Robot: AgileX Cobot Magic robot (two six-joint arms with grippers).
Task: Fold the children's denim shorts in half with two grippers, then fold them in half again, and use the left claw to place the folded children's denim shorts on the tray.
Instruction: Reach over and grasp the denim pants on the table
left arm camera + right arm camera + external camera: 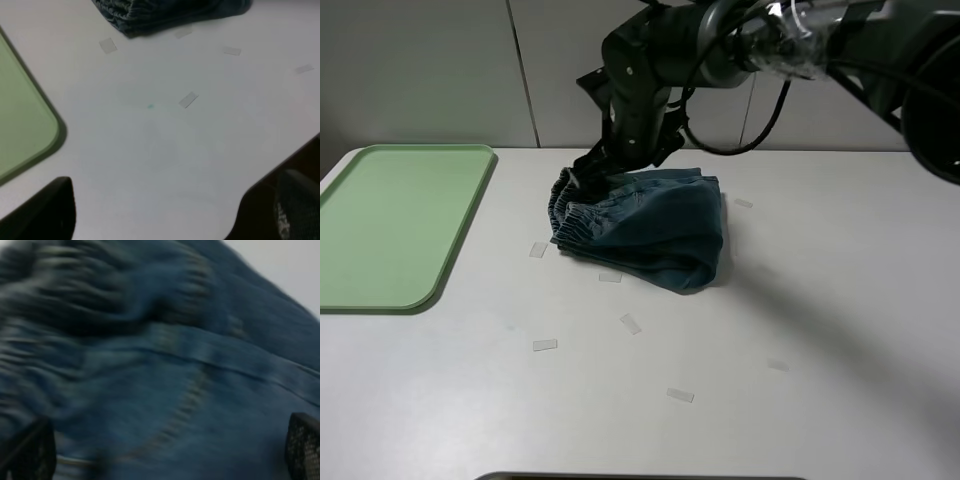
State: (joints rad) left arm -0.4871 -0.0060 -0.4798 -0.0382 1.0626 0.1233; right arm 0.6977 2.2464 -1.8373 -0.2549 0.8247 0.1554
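Observation:
The children's denim shorts (650,225) lie folded into a compact bundle at the table's middle, gathered waistband toward the left. My right gripper (590,178) reaches in from the upper right and hovers at the waistband's far-left corner. In the right wrist view its mesh fingertips (27,452) stand wide apart over blurred denim (160,365), gripping nothing. The left claw (165,215) is open over bare table, away from the shorts (160,12). It does not show in the exterior high view. The pale-green tray (400,220) lies empty at the left, its corner (20,125) near the left claw.
Several small pieces of clear tape (630,323) are stuck to the white table in front of and around the shorts. A pale panelled wall runs behind the table. The right arm's body and cable hang above the table's far middle.

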